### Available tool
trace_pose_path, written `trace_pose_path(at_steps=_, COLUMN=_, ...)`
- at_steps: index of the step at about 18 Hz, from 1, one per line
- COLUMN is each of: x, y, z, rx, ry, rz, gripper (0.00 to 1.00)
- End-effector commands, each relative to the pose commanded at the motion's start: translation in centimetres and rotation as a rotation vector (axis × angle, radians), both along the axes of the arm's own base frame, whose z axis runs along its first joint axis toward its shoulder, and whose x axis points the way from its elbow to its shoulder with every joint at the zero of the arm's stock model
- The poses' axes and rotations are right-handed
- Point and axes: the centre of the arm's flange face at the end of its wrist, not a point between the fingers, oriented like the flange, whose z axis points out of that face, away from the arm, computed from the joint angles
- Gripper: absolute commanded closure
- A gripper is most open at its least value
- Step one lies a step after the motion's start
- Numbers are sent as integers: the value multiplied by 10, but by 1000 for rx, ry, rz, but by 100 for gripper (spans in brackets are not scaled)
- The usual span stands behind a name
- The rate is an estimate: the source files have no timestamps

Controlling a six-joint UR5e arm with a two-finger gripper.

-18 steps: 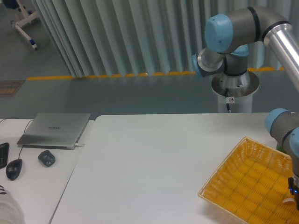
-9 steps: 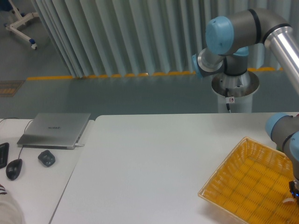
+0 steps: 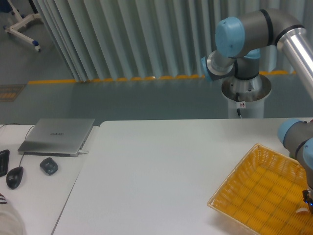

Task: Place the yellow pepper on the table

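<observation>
Since a second ago: wrist joint at the right edge has slid a little further right and down, toward the frame corner; almost no change in the last half second. The white stand legs at the upper left have shifted too.

Count: one white desk [image 3: 161,171]; one yellow woven basket [image 3: 261,196] on its right front part, tilted corner-on to the camera, partly cut by the frame edge. One closed laptop [image 3: 58,136], one mouse [image 3: 14,177] and one small dark object [image 3: 48,166] on the adjoining desk to the left. No yellow pepper can be made out; the basket's visible weave shows none, and its far right portion is out of frame.

Arm [image 3: 254,29]: one, base on a pedestal [image 3: 245,95] behind the desk, upper link running out of frame to the upper right, wrist joint [image 3: 296,134] coming back in low at the right edge over the basket.

Jaws: only a sliver of the tool shows at the edge; cannot tell whether open or closed.
</observation>
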Motion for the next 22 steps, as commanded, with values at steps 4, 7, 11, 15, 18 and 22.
trace_pose_path(at_steps=4, x=18, y=-13, z=31, rx=13, ry=6, rz=2, gripper=68)
trace_pose_path(at_steps=7, x=37, y=-28, z=55, rx=6, ry=-12, rz=0, gripper=68)
trace_pose_path(at_steps=11, x=65, y=-48, z=97, rx=-39, ry=-81, rz=3, gripper=68)
trace_pose_path(at_steps=15, x=87, y=-65, z=128, rx=-73, ry=-135, rz=1, gripper=68)
trace_pose_path(at_steps=18, x=99, y=-75, z=134, rx=-91, ry=-158, rz=3, gripper=68)
trace_pose_path(at_steps=22, x=86, y=-100, z=128, rx=-106, ry=-180, rz=20, gripper=68)
